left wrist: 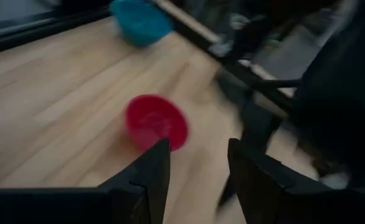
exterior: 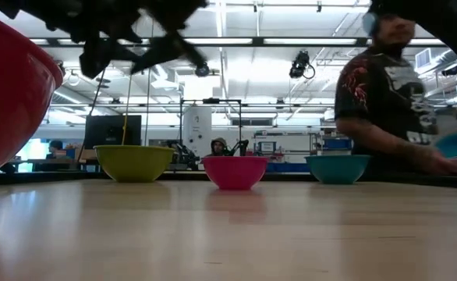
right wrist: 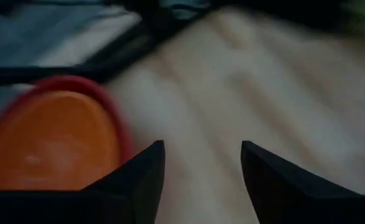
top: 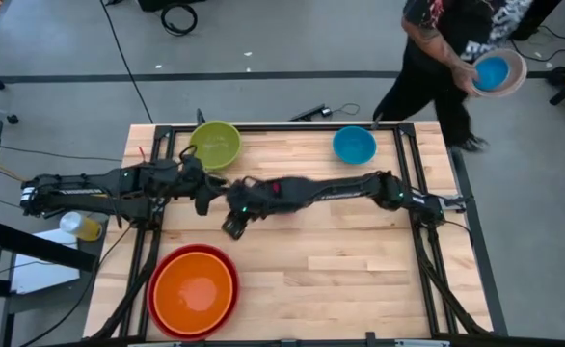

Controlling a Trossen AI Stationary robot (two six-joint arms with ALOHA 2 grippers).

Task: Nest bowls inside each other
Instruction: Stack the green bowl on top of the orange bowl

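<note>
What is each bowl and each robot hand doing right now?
orange bowl: nested inside the red bowl.
lime green bowl: upright, empty, alone.
blue bowl: upright, empty, alone.
magenta bowl: upright on the table.
pale-rimmed blue bowl: in a person's hand.
left gripper: open, empty.
right gripper: open, empty.

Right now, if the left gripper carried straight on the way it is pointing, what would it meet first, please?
Probably the small magenta bowl, sitting directly ahead of the left gripper and its open jaws on the table; the blue bowl lies farther beyond. Depth is hard to judge.
</note>
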